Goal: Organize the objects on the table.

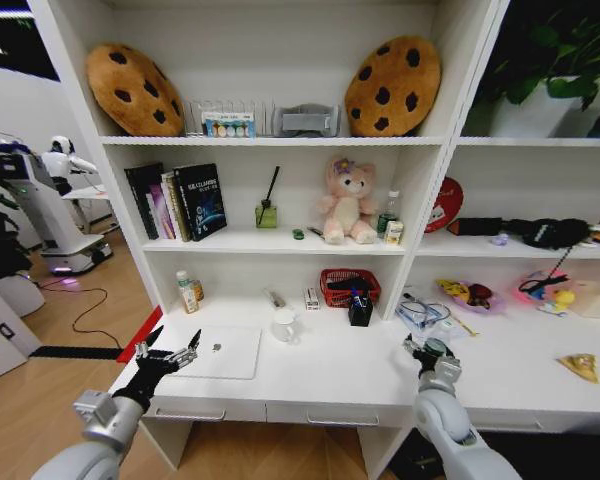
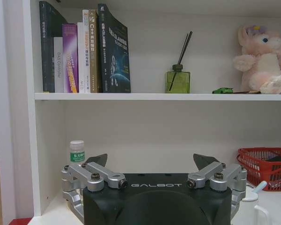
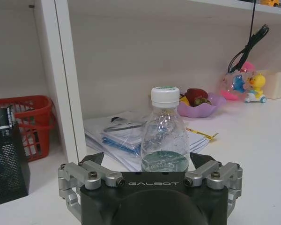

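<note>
White desk (image 1: 320,375) under shelving; my left pincer (image 1: 170,352) hovers spread beside the laptop (image 1: 220,352), my right pincer (image 1: 427,352) spread around a bottle (image 3: 165,133).

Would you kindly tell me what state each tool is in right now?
Left tool: open, holding nothing, near the laptop.
Right tool: open around a clear bottle, not closed on it.

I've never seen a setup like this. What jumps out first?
Two big cookie-shaped cushions sit on the top shelf, with a pink plush bunny one shelf below. On the white desk, the right gripper is around a clear bottle, while the left gripper hangs open beside a silver laptop.
</note>
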